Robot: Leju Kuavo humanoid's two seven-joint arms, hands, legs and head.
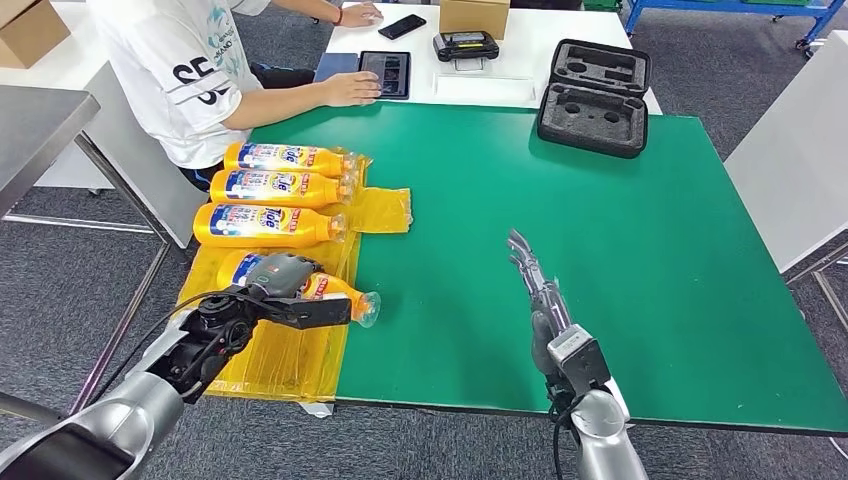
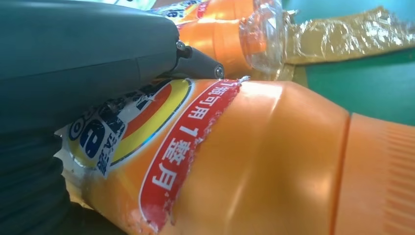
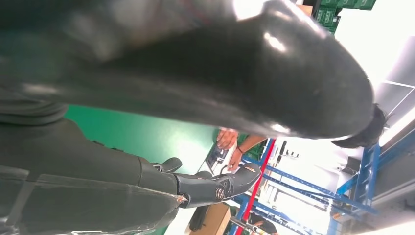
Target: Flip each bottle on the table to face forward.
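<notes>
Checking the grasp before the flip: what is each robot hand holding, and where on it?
The left robot hand grips the nearest orange bottle around its labelled body. The right robot hand holds nothing, fingers extended above the green table.

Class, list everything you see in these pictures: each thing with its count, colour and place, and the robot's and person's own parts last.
bottles: four, orange, lying on the yellow sheet; the nearest one under the left hand
yellow sheet: one, plastic, at the table's left edge
table: one, green top
foam case: one, black, open, far right of the table
white table: one, beyond the green one, bearing a tablet, phone, black controller and cardboard box
person: one, white shirt, seated far left, hand by the tablet
left hand: grips the nearest bottle
right hand: fingers straight, above the table, holding nothing
</notes>
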